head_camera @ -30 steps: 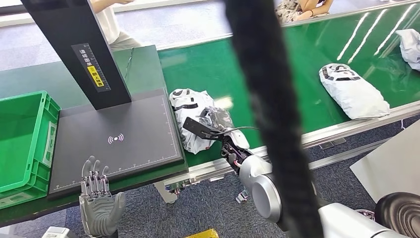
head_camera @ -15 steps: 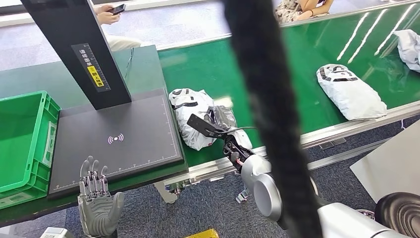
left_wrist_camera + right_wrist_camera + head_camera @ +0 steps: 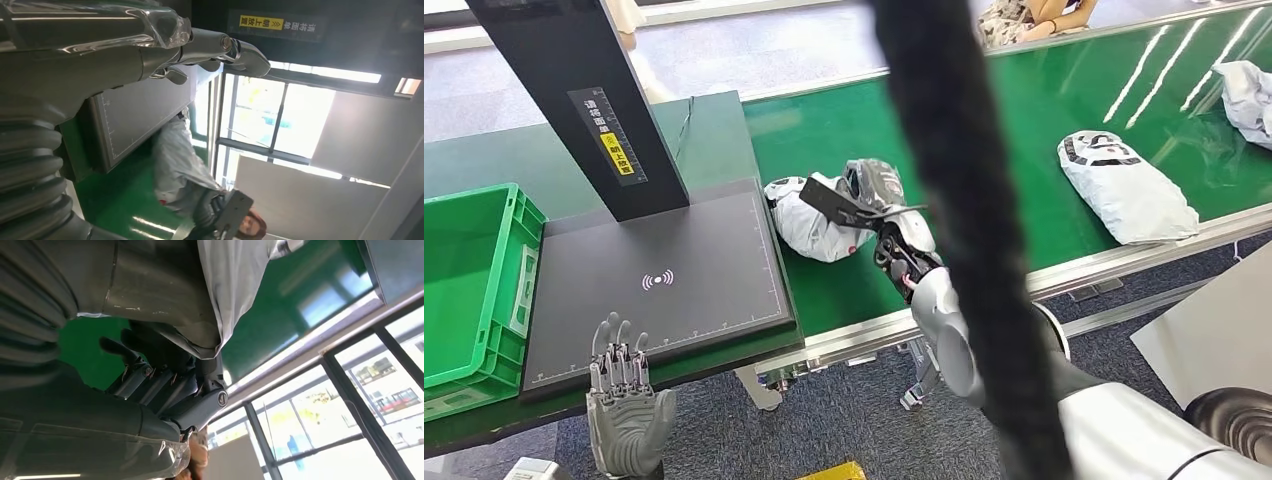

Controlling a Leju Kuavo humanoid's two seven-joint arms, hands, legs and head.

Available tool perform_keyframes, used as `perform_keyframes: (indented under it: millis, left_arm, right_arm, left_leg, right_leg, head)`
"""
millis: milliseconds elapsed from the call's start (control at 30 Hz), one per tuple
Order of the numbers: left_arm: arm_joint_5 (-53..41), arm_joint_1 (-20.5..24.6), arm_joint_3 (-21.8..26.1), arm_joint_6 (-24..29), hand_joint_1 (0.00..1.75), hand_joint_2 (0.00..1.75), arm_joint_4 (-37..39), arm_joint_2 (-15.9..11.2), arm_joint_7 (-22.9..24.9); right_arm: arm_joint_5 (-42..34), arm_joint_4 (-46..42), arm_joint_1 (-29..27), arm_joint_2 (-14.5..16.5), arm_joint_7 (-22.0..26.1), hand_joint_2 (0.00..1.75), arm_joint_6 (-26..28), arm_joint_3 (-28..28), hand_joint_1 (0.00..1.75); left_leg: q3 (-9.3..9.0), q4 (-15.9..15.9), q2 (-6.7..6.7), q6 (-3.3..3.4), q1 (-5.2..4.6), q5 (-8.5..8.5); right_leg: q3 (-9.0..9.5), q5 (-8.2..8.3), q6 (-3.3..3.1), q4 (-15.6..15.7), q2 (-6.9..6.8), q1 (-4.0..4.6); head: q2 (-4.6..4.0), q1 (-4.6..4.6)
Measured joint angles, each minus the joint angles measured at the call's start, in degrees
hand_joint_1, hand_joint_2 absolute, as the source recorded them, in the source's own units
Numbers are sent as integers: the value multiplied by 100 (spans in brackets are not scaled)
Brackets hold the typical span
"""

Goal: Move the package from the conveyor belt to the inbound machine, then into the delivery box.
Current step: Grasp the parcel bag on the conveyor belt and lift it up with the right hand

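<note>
The white and grey plastic package (image 3: 809, 225) is held just above the green conveyor belt (image 3: 1024, 130), next to the right edge of the black inbound machine plate (image 3: 664, 280). My right hand (image 3: 874, 200) grips its crumpled right end. In the right wrist view the dark fingers (image 3: 165, 385) close around the bag's film (image 3: 235, 280). My left hand (image 3: 624, 400) hangs open below the table's front edge, fingers spread upward; the left wrist view shows it (image 3: 150, 55) beside the plate (image 3: 135, 115), with the package (image 3: 175, 160) beyond. The green delivery box (image 3: 464, 280) stands left of the plate.
The scanner's black post (image 3: 574, 100) rises behind the plate. Two more white packages (image 3: 1129, 185) (image 3: 1249, 85) lie farther right on the belt. A thick black cable (image 3: 964, 200) hangs close across the head view. A person (image 3: 1024, 15) sits beyond the belt.
My right hand has lifted the package off the belt and carried it a little farther from the front rail. The other package on the belt drifted left. The left hand stayed put.
</note>
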State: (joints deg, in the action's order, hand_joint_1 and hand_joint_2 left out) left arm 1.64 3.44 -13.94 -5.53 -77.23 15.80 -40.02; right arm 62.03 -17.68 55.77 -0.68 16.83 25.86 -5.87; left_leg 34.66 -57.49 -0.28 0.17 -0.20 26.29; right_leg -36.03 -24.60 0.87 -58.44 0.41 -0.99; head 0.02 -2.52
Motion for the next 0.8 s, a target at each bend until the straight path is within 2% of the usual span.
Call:
perform_keyframes:
  millis: [233, 433, 567, 800]
  left_arm:
    - [18, 102, -18, -148, 0, 175, 116, 19, 0]
    - [60, 172, -68, -195, 0, 175, 175, 22, 0]
    - [106, 226, -115, -204, 0, 175, 234, 22, 0]
    - [145, 301, -170, -183, 0, 175, 352, 22, 0]
  right_arm:
    - [335, -71, 896, -19, -321, 175, -357, 158, 175]
    - [511, -82, 1385, 42, -512, 175, -504, 319, 175]
    - [590, -90, 1578, 76, -561, 0, -551, 403, 175]
    - [679, -106, 1841, 146, -713, 0, -655, 467, 175]
  left_leg:
    - [0, 0, 1, 0, 1, 0]
    - [1, 0, 0, 0, 2, 0]
    - [1, 0, 0, 0, 1, 0]
    - [0, 0, 0, 0, 1, 0]
  right_leg:
    - [-2, 0, 0, -1, 0, 1]
    - [-3, 0, 0, -1, 0, 2]
    - [-2, 0, 0, -1, 0, 2]
    - [-2, 0, 0, -1, 0, 2]
  head:
    - [0, -1]
    - [0, -1]
    - [0, -2]
    - [0, -2]
